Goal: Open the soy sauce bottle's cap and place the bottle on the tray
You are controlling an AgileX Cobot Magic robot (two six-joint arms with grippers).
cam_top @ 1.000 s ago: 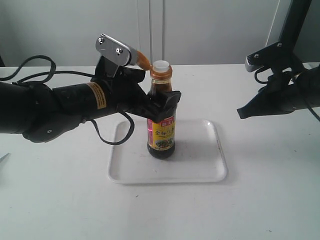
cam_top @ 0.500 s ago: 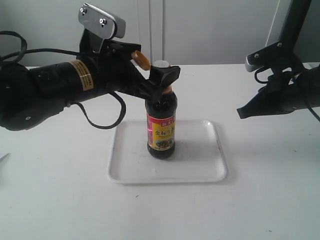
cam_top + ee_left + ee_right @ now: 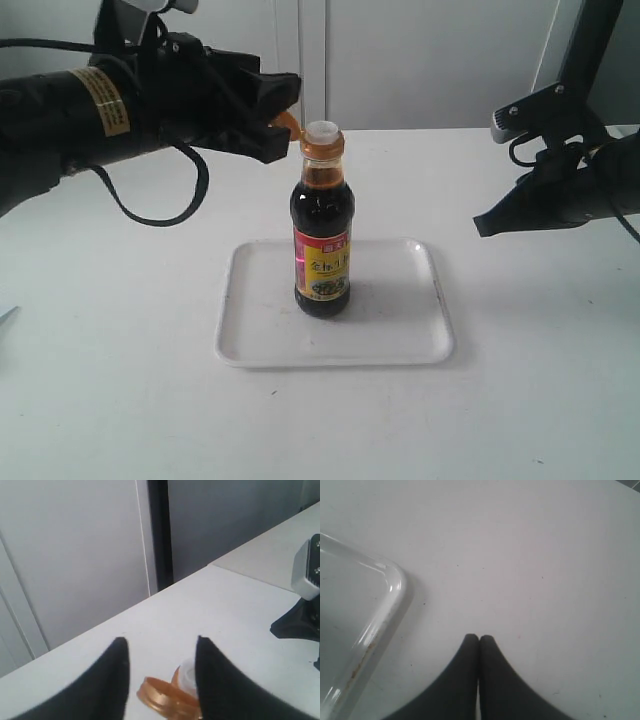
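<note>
Standing soy sauce bottle (image 3: 322, 245), cap (image 3: 289, 124) flipped open

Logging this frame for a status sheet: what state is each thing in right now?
soy sauce bottle: upright on the tray, ungripped.
cap: flipped open, spout exposed.
tray: flat on the table, holding the bottle.
left gripper: open, raised by the cap.
right gripper: shut, empty, off to the side.

I see the soy sauce bottle (image 3: 322, 250) standing upright on the tray (image 3: 400, 340) mid-table, its cap (image 3: 288, 123) hanging open off the neck toward the left gripper (image 3: 275, 115) above, while the right gripper (image 3: 482, 226) sits well apart right of the tray.
</note>
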